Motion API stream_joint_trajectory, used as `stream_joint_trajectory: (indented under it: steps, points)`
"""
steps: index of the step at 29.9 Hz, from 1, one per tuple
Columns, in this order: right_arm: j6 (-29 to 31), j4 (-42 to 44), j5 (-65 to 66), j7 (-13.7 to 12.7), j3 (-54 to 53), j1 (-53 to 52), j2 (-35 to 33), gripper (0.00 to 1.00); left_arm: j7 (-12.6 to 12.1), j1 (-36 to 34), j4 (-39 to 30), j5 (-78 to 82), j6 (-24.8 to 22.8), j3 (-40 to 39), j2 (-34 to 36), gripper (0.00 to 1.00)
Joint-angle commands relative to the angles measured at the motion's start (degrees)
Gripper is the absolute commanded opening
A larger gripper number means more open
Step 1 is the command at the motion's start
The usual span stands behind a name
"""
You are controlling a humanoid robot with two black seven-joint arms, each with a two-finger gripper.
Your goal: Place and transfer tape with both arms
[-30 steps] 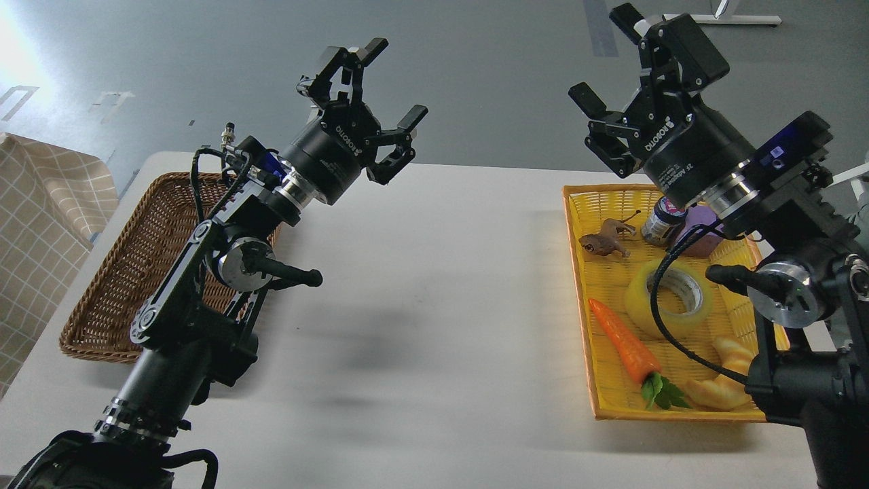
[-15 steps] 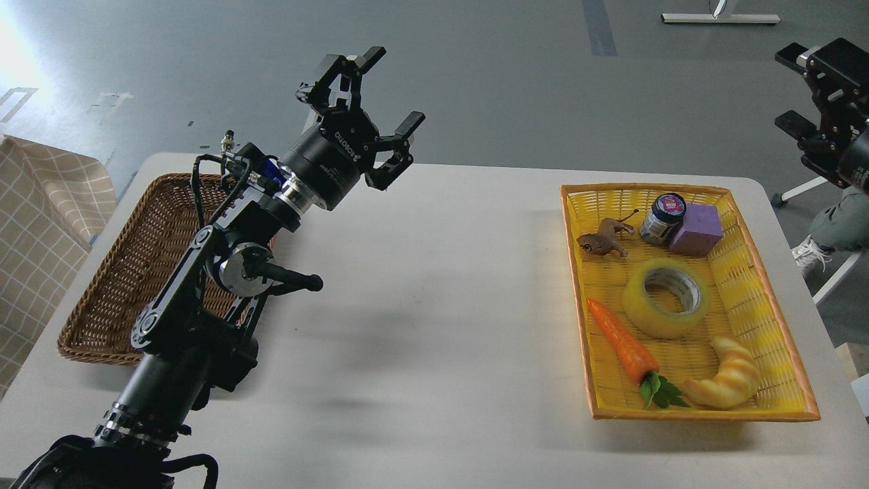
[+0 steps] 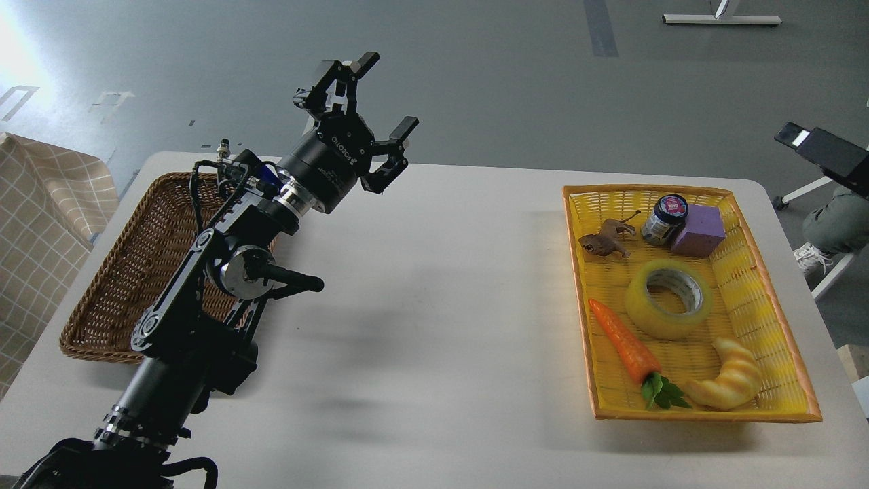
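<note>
The tape (image 3: 643, 311), a wide translucent yellow roll with a white-grey core, lies flat in the middle of the yellow basket (image 3: 679, 189) on the right of the table. My left gripper (image 3: 387, 93) is open and empty, raised above the table's far left part, far from the tape. Of my right arm only a black part with a white strip (image 3: 818, 151) shows at the right edge, above and right of the basket; its fingers cannot be told apart.
In the yellow basket with the tape lie an orange toy carrot (image 3: 621, 339), a croissant (image 3: 732, 380), a small jar (image 3: 664, 219), a purple block (image 3: 699, 231) and a brown toy animal (image 3: 604, 241). A brown wicker basket (image 3: 129, 265) stands at the left, behind my left arm.
My right arm has swung out from above the yellow basket to the right edge, uncovering the tape. My left gripper has shifted slightly left and stays open.
</note>
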State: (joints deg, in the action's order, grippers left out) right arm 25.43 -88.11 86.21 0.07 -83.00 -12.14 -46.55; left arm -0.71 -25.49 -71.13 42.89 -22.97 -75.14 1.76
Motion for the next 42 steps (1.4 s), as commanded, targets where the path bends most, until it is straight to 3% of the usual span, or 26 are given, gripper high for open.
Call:
stream_joint_trajectory:
  steps: [1,10,14,15,20,22,26,27,35,42]
  points:
    - [0.6,0.1,0.4,-0.2,-1.0,-0.8,2.2,1.0,0.2,0.1,-0.1,0.0,0.0,0.0,0.3,0.98]
    - [2.6,0.8,-0.7,0.1,-5.5,-0.4,2.0,1.0,0.9,0.1,0.0,0.0,1.2,-0.3,0.0,0.98]
    - [2.6,-0.6,1.4,-1.9,-4.8,1.3,2.3,1.0,0.9,-0.2,0.1,0.0,1.3,-0.3,0.0,0.98]
    - [2.6,-1.3,4.3,-3.1,-4.0,2.3,2.1,1.0,0.9,-0.4,0.3,0.0,1.3,-0.4,0.0,0.98]
    - [2.6,-3.4,19.3,-4.1,-0.4,1.6,1.6,1.0,1.0,-0.6,0.6,0.0,1.4,-0.5,0.0,0.98]
    - [2.6,-3.4,25.0,-6.2,1.2,0.2,2.3,0.99,1.0,-0.3,0.6,0.0,1.4,-0.5,-0.2,0.98]
    - [2.6,-3.5,28.5,-15.2,7.8,-2.0,5.4,0.97,1.0,0.0,0.6,-0.1,1.4,-0.6,-0.3,0.98]
    - [2.6,-3.5,28.2,-16.1,8.8,-2.2,7.2,0.97,1.0,0.1,0.6,-0.1,1.4,-0.6,-0.3,0.98]
    - [2.6,-3.4,28.2,-16.6,9.3,-1.8,14.7,0.96,1.0,1.1,0.6,-0.2,1.2,-0.6,0.0,0.98]
    - [2.6,-2.8,28.5,-18.7,8.9,-0.8,16.1,0.96,1.0,1.4,0.6,-0.2,1.1,-0.4,0.5,0.98]
